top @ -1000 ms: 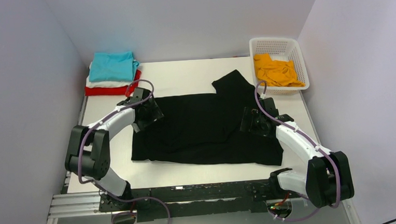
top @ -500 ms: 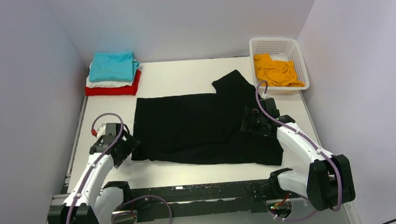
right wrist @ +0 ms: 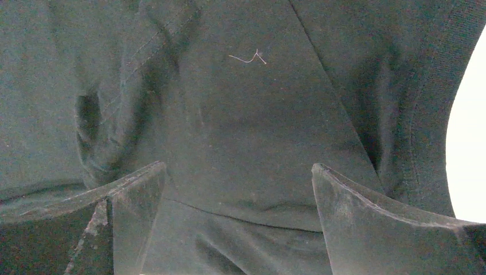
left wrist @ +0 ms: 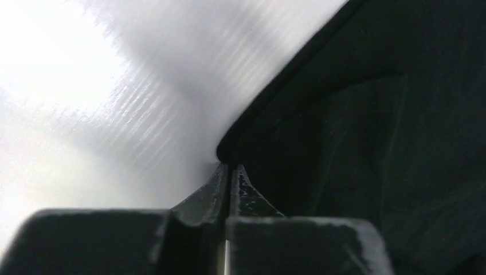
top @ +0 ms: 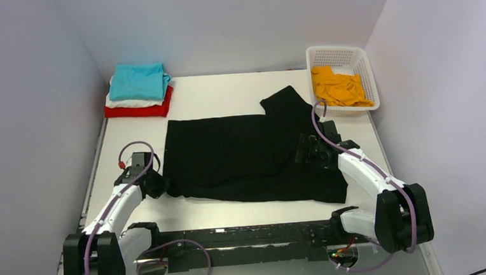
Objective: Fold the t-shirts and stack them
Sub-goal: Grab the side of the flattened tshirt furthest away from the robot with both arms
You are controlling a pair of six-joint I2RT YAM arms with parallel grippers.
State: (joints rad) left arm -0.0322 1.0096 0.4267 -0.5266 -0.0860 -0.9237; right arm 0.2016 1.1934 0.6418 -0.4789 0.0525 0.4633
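The big black cloth t-shirt (top: 248, 156) lies spread flat in the middle of the white table (top: 219, 94). The left gripper (top: 159, 185) sits low at the shirt's near left corner. Its two fingers (left wrist: 213, 192) are pressed together, with the tips right at the shirt's edge. I cannot tell if any cloth is pinched. The right gripper (top: 305, 151) is over the shirt's right side, and its fingers (right wrist: 137, 183) are spread wide apart above the cloth.
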